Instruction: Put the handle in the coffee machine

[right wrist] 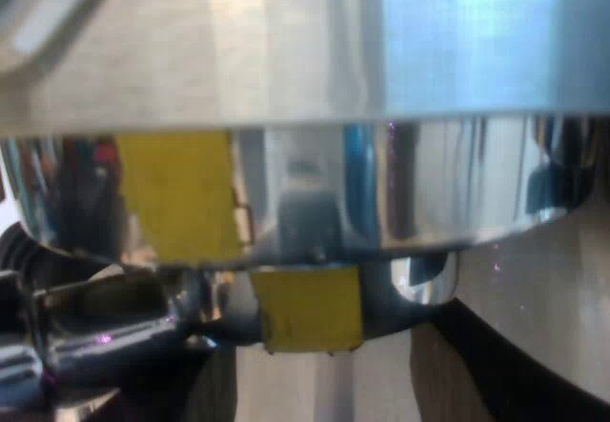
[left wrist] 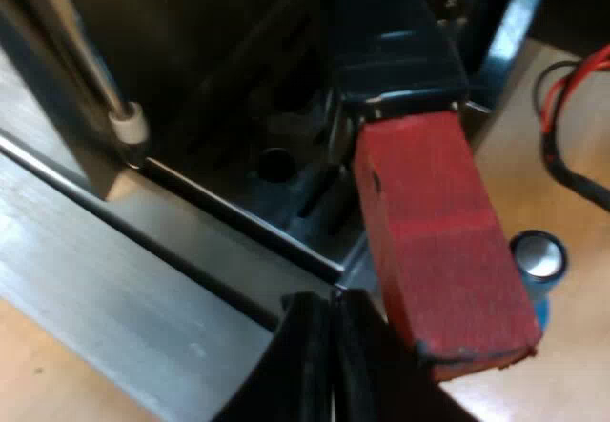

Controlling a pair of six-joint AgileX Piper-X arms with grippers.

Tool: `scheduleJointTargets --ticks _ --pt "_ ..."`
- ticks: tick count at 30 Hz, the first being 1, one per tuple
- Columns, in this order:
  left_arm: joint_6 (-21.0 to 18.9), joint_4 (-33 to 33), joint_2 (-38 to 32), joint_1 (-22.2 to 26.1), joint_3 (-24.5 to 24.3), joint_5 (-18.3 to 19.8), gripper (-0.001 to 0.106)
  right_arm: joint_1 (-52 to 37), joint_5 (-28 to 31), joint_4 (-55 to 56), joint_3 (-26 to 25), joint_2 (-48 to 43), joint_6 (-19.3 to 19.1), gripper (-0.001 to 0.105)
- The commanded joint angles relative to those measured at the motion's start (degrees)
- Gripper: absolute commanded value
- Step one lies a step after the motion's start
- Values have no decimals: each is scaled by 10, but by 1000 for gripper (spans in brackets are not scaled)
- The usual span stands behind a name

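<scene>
My left end effector (left wrist: 331, 341) is closed, fingers pressed together with nothing between them. It sits just beside the red end (left wrist: 443, 251) of the handle (left wrist: 400, 50), which runs up into the front of the espresso machine (left wrist: 181, 50). My right end effector (right wrist: 286, 384) hangs close under polished metal; I cannot tell its state.

I am pushing, not gripping, so my fingers could slide off the red end. That would leave the handle only half turned and loose, and I might knock the blue tamper (left wrist: 538, 258) standing near on the tabletop (left wrist: 572, 365).

I count one handle, one tamper, one steam wand (left wrist: 81, 55) and one machine.
</scene>
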Motion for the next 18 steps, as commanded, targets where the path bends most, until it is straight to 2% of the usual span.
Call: scheduleJointTargets --ticks 1,6,8,13,18 --pt "3 34 -2 -6 -3 31 0 -3 -8 -43 -7 -13 -3 44" --pt "3 57 -2 -34 -3 42 0 -3 -8 -43 -7 -13 -3 44" --pt "2 61 -2 -59 -3 42 0 -3 -8 -43 -7 -13 -6 44" --pt "-6 61 -12 -103 -3 40 0 -3 -8 -43 -7 -13 -38 44" --pt "-6 61 -23 -112 -5 40 0 -3 -8 -37 -7 -13 -39 44"
